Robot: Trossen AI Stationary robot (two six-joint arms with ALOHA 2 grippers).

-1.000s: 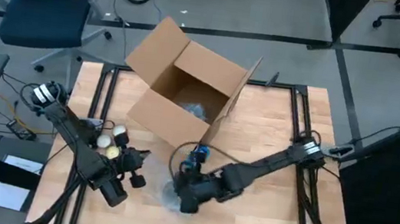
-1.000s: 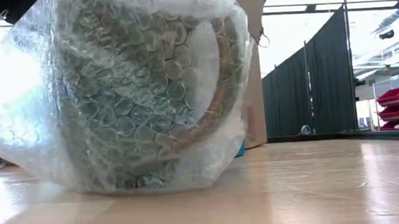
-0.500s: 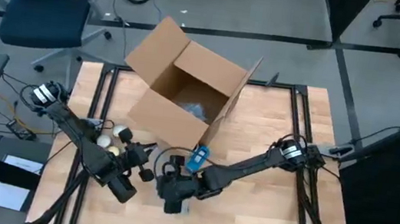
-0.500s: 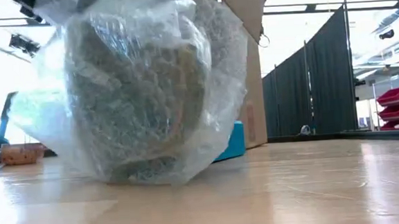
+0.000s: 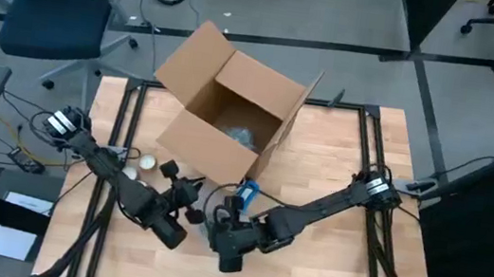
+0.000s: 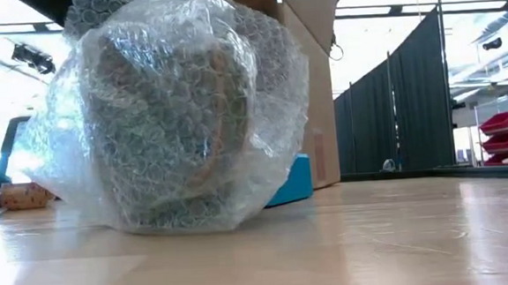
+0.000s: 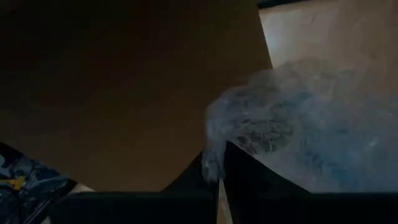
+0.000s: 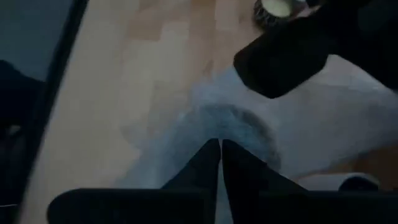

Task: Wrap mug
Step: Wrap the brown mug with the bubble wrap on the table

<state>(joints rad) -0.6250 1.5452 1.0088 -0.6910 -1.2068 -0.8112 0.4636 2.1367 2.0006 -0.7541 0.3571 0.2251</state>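
The mug (image 6: 169, 121), swathed in clear bubble wrap (image 6: 268, 80), stands with its underside on the wooden table (image 6: 375, 241) close to the low camera. In the high view only a bit of wrap (image 5: 210, 220) shows between the two grippers. My left gripper (image 5: 192, 212) is at the bundle's left and is shut on the wrap (image 7: 292, 124). My right gripper (image 5: 226, 243) comes in from the right, just near of the bundle, and is shut on the wrap (image 8: 211, 124) too. My left gripper pinches a small gather of bubble wrap (image 7: 212, 160) between its two fingertips, coming nearly level from the table's left. The bundle's underside is on the table. My right gripper has its shut fingertips on the wrap (image 8: 219, 134) over the dark mug, slanting down from the right. The fingers hide the exact spot.
An open cardboard box (image 5: 231, 117) lies just beyond the bundle, its flaps spread. A blue object (image 5: 245, 194) sits by the box's near corner. Two pale round things (image 5: 141, 161) lie to the left, beside my left arm. Bare table stretches to the right (image 5: 337, 256).
The wrapped mug has turned about on the table: its handle side faced the low camera and now faces away, with the wrap gathered closer. My left gripper has gone toward the table's right edge. My right gripper swung toward the left, then came back right.
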